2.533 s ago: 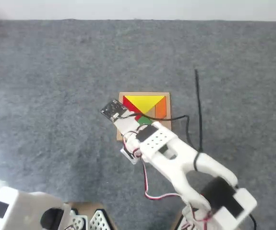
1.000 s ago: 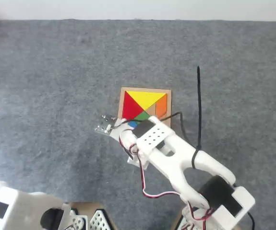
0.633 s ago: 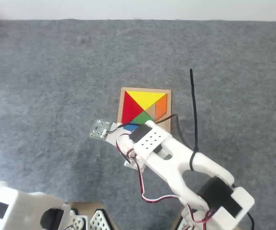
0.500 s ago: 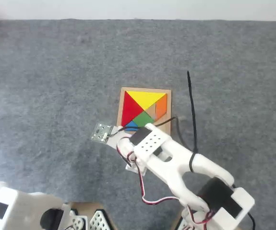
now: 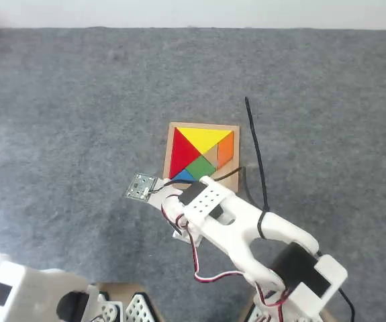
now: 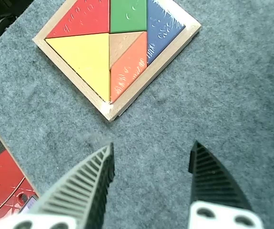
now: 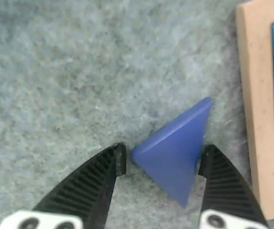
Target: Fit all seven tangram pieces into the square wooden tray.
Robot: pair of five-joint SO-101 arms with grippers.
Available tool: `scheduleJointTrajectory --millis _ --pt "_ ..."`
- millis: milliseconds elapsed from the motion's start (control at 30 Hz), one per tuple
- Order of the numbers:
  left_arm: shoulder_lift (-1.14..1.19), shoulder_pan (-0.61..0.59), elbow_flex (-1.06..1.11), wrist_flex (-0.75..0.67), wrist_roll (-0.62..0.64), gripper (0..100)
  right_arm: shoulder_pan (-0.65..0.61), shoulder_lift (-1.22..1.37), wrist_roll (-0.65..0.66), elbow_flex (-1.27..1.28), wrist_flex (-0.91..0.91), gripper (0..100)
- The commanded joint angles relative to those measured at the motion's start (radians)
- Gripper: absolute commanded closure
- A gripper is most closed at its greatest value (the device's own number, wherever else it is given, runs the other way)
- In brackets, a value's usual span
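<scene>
The square wooden tray (image 5: 169,144) lies mid-table on grey felt. It holds red (image 5: 181,155), yellow (image 5: 203,139), orange (image 5: 225,149), green (image 5: 199,166) and blue (image 5: 182,176) pieces around a small wood-coloured patch (image 5: 211,155). My right gripper (image 5: 159,196) sits at the tray's near-left corner. In its wrist view it (image 7: 163,160) is open and straddles a loose blue triangle (image 7: 172,152) on the felt, beside the tray rim (image 7: 248,119). My left gripper (image 6: 152,147) hangs open and empty above the felt, apart from the tray (image 6: 151,70).
A black cable (image 5: 256,154) runs from the right arm past the tray's right side. The left arm's white base (image 5: 25,288) stands at the near-left corner. A red object (image 6: 3,181) sits at the edge of the left wrist view. Open felt surrounds the tray.
The right arm has drawn back from over the tray to its near-left corner, uncovering the green and blue pieces. The black cable has swung left.
</scene>
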Motion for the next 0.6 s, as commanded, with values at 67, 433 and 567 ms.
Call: scheduleJointTrajectory --millis 67,433,567 --pt "-0.061 -0.008 -0.012 -0.021 0.0 75 -0.004 0.002 -0.021 -0.032 0.022 74.6" --pt "-0.061 -0.008 -0.012 -0.021 0.0 75 -0.004 -0.005 -0.086 -0.034 0.071 96.9" --pt "-0.061 -0.008 -0.012 -0.021 0.0 75 -0.004 -0.005 -0.098 -0.038 0.071 94.9"
